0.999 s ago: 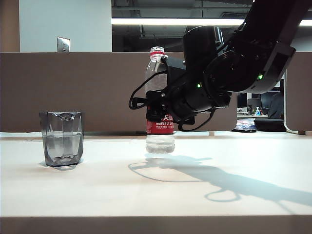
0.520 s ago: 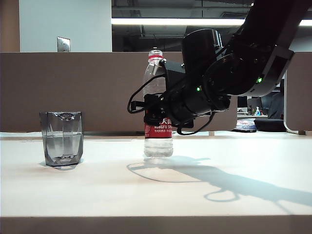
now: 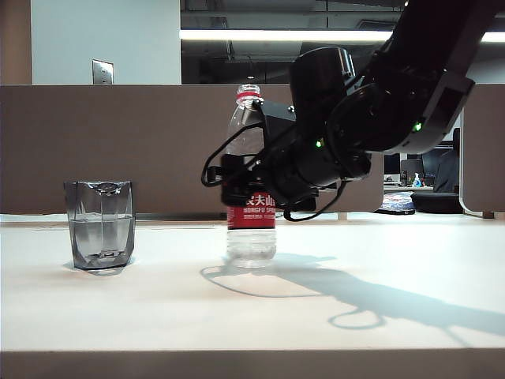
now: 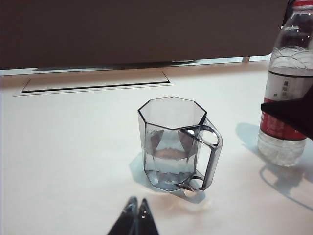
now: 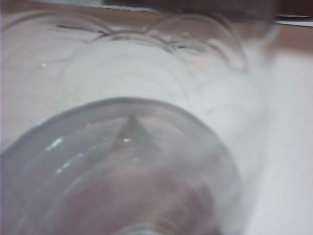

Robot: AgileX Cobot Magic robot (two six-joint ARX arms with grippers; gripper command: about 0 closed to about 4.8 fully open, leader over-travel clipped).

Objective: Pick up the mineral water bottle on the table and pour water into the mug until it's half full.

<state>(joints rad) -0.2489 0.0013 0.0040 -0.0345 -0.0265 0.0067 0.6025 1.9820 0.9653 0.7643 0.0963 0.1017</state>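
right gripper (image 3: 237,178): middle of the exterior frame, at the mineral water bottle (image 3: 251,185), jaws hidden so can't tell if it's clamped
left gripper (image 4: 137,215): fingertips together, just short of the mug (image 4: 177,143)
mug: left, half water, well apart from bottle
table (image 3: 252,316): white, front open

A bright ceiling strip light (image 3: 284,35) glows behind the scene, leaving the right arm (image 3: 371,118) a near-black silhouette. It throws a long soft shadow (image 3: 347,296) across the white table (image 3: 158,308) toward the near right. The mineral water bottle (image 3: 251,185) is slightly smeared at its label. The left wrist view is evenly lit and sharp; the mug (image 4: 175,143) casts a faint shadow. The right wrist view is wholly out of focus, filled by blurred bottle plastic.
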